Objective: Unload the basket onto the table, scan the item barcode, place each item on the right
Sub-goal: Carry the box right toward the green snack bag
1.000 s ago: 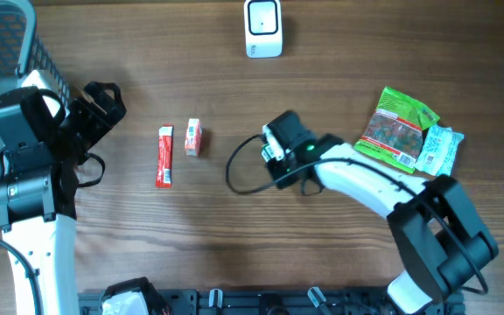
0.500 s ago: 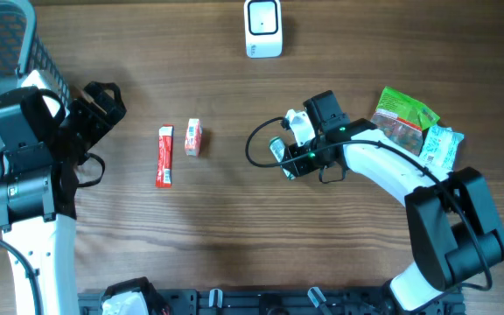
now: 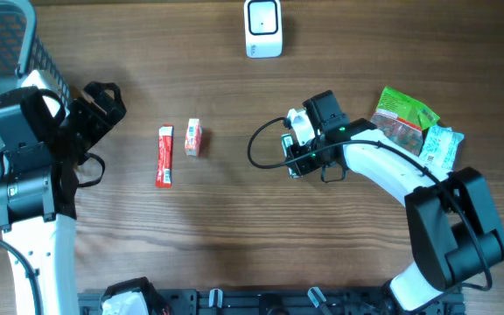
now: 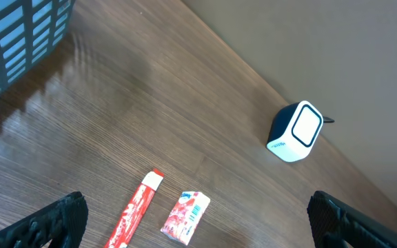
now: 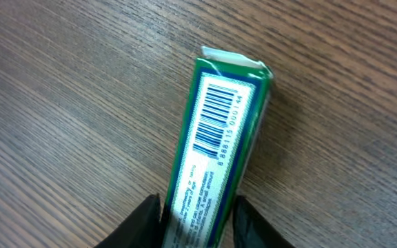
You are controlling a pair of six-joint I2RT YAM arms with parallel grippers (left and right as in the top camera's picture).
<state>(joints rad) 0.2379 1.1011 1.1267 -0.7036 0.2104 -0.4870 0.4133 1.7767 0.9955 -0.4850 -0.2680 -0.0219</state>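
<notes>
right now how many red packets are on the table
2. A long red packet lies left of centre, and a short red packet sits just right of it, not touching. The robot covers parts of the table, so another could be hidden.

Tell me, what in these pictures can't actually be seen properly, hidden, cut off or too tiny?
Green box: in the right wrist view its lower end is covered by the right gripper and cut off by the bottom edge.
Red stick and small red packet: overhead, their print is too small to read.
Blue basket: left wrist view, cut off by the top-left corner.
</notes>
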